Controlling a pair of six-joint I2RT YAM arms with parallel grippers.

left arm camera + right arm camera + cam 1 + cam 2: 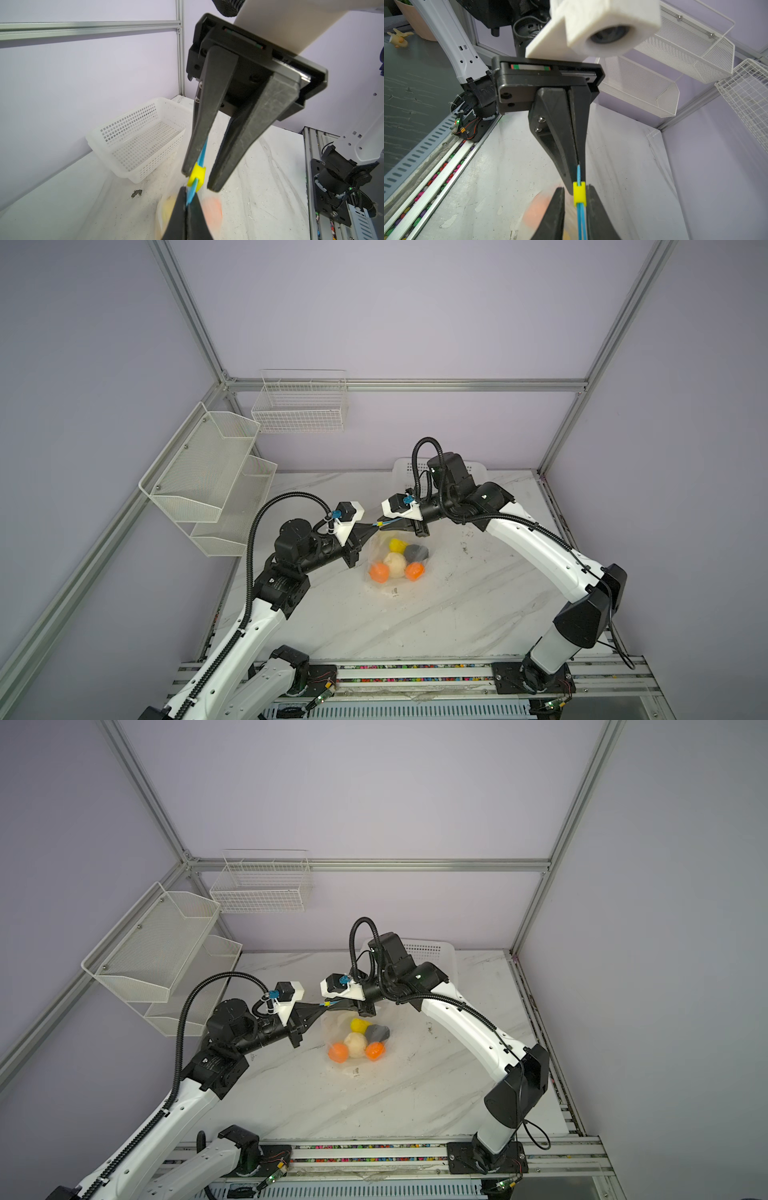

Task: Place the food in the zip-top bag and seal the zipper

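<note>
Zipper closure appears to be the step in hand. The zip-top bag (395, 591) rests on the table (457, 614) between the two arms with its top edge raised, so the food (356, 1044) settles at the bottom, clear of the zipper (581, 220). Five pieces are discernible through the plastic in both top views: two orange balls (379, 571), a cream ball (394, 564), a yellow piece (397, 545) and a dark lump (415, 552). Any others are hidden. The white basket (135, 141) by the back wall shows no food.

The left gripper (578, 166) is clamped tight on the end of the blue strip, just beyond the slider (579, 194). This grip probably serves as an anchor, holding the strip taut and off the table. The right gripper (198, 182) is narrowly parted and straddles the yellow slider. One finger touches it; the opposite finger is just beside it with a slight gap. The slider is therefore bracketed, not pinched.

On the right gripper's side of the slider, the strip shows as two parallel blue lines in the right wrist view, which suggests unsealed track. Sealing would call for drawing the slider away from the anchored end.
</note>
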